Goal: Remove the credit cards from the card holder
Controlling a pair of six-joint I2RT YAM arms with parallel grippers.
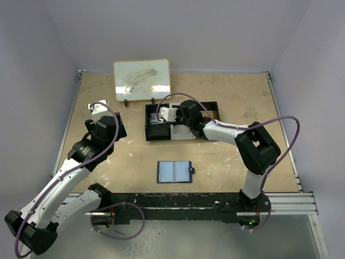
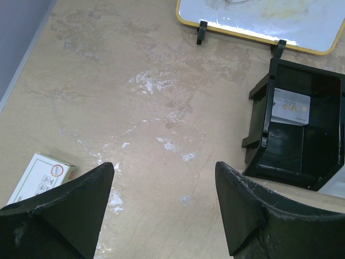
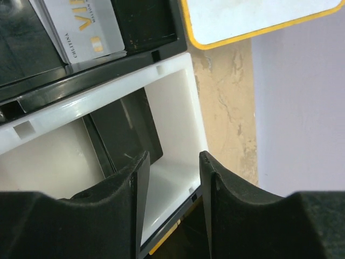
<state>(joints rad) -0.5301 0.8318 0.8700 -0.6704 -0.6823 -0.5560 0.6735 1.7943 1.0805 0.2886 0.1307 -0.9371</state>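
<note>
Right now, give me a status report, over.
Left gripper open, empty. Right gripper opening over white tray, empty. Card holder lies open on table, card in tray. Nothing in the way.

Both arms extended: left arm (image 1: 81, 156) bent at the elbow, left gripper (image 2: 164, 167) spread wide; right arm (image 1: 253, 145) reaching inward, right gripper (image 3: 172, 159) narrowly parted, apparently empty.
</note>
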